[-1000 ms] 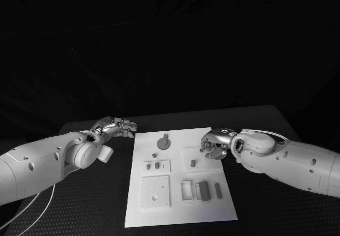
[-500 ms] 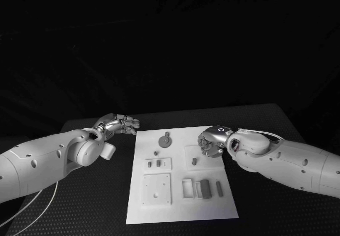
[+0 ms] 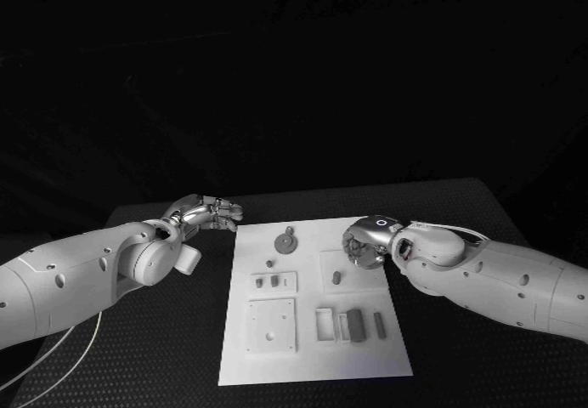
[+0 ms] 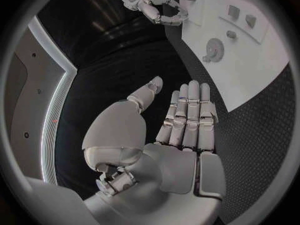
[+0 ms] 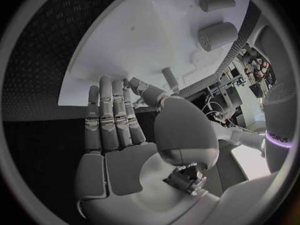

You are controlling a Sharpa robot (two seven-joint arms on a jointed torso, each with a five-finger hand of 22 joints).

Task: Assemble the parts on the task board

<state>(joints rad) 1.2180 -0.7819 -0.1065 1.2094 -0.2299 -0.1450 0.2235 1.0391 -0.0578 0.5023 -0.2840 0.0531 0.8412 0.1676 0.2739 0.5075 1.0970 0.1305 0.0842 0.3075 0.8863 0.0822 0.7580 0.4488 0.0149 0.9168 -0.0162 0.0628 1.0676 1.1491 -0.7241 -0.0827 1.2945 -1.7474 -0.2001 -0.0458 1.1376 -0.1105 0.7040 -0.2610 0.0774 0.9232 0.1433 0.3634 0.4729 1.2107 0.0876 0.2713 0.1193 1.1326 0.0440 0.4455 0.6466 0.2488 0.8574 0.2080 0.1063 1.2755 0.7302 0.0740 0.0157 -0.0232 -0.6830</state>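
The white task board [image 3: 307, 357] lies in the middle of the black table. On it are a grey round toothed part [image 3: 285, 244], a small slotted block [image 3: 274, 282], a square plate [image 3: 271, 325] and several upright grey pieces [image 3: 354, 325] near the right edge. My left hand [image 3: 208, 212] hovers off the board's far left corner, fingers straight, holding nothing. My right hand [image 3: 365, 242] hangs over the board's right edge, above a small part [image 3: 335, 278]. In the right wrist view its fingers [image 5: 112, 115] are curled and empty over the board [image 5: 156, 40].
The left wrist view has the toothed part [image 4: 214, 49] on the board [image 4: 250, 70], with my right hand [image 4: 153, 5] beyond it. Two grey cylinders [image 5: 217, 35] and a thin peg [image 5: 170, 79] stand on the board in the right wrist view. Black table surrounds the board.
My right hand has barely moved at the board's right edge, and its fingers look a little more curled. The left hand has barely moved. The camera has shifted a little.
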